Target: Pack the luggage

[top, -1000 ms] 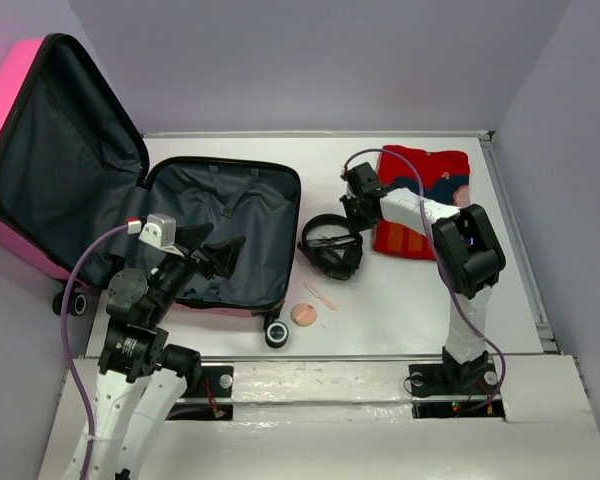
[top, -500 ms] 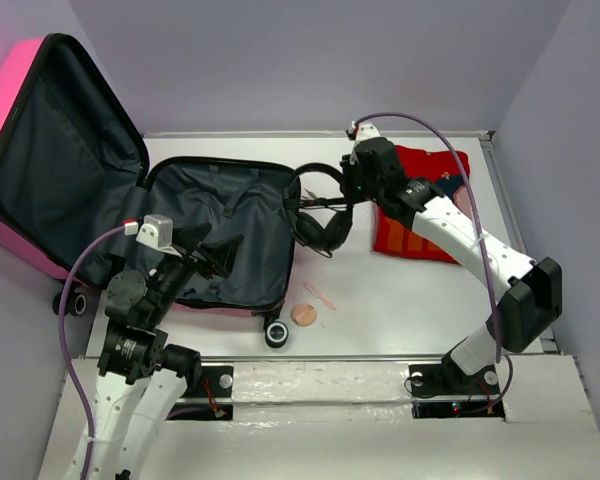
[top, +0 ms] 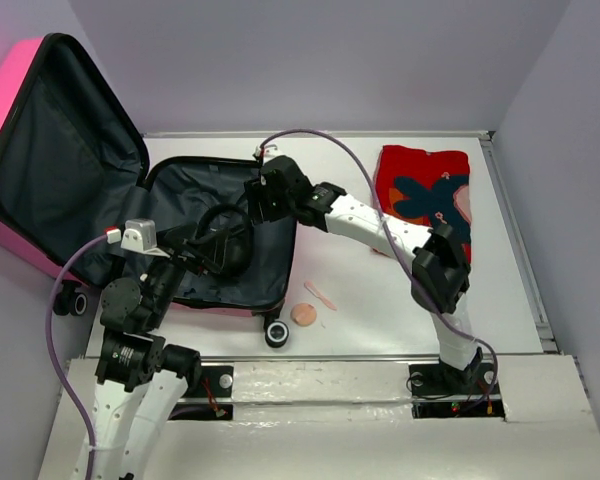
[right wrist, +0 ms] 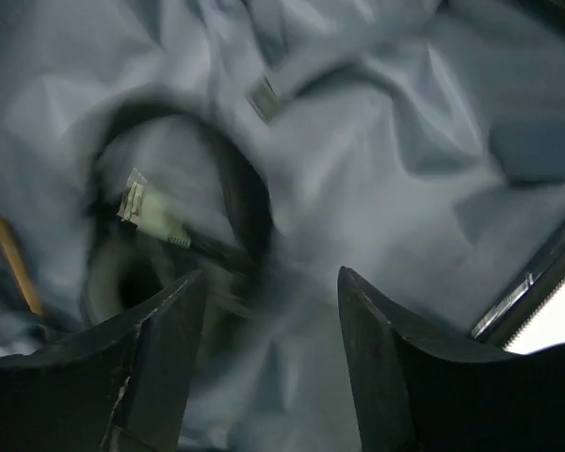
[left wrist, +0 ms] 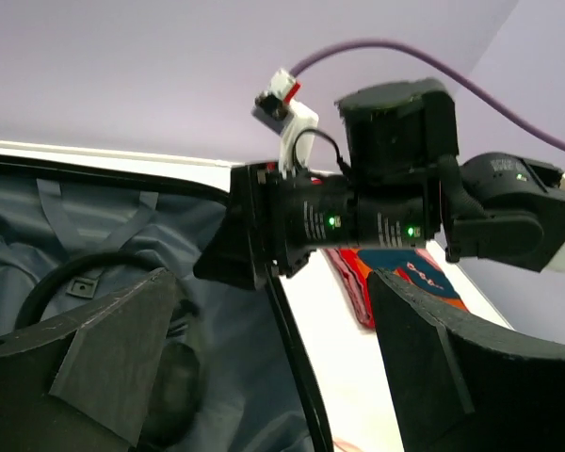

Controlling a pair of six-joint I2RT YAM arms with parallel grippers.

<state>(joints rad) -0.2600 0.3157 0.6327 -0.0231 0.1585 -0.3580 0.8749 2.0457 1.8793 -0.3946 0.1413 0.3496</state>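
The headphones point(top: 225, 240) are being laid in the luggage point(top: 70, 150) under the right gripper point(right wrist: 268, 275), its fingers spread. The red garment point(top: 425, 190) and pink disc point(top: 303, 314) are being left unpacked. The left gripper point(left wrist: 273, 282) is being held parted too.

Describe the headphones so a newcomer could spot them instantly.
Start at the open pink luggage on the table's left side. Its lower half lies flat, grey lining up, and the headphones rest on that lining. They are a black hoop with round ear cups; the red garment lies outside, far right.
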